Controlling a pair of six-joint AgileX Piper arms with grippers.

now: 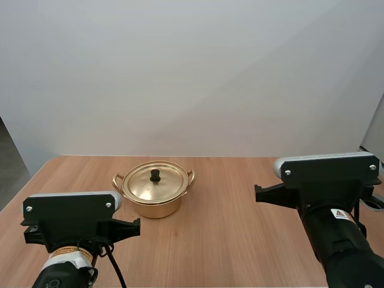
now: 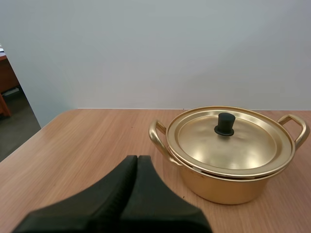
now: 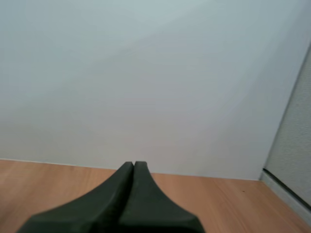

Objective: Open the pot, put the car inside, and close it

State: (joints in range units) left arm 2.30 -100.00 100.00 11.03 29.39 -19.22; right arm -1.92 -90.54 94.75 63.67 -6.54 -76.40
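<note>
Since the pot [image 1: 155,207] sits left of centre on the surface [image 1: 240,246], lid [image 1: 144,186] on, the left arm is nearer. The pot lies just ahead and right of the left gripper [image 2: 137,158], knob [image 2: 225,124] upright at lid centre, handles left-right. The right gripper [image 3: 133,164] is well apart, far right. Both grippers have fingers together, holding nothing. My call: left goes for the knob and must open first.

The pot [image 1: 157,207] stands on the worktop [image 1: 240,246], left of its middle, with the lid [image 1: 155,183] seated on it (knob upward). The left gripper [image 2: 137,158] is before the pot and apart from it. The right gripper [image 3: 133,164] is well off to the pot's right.
</note>
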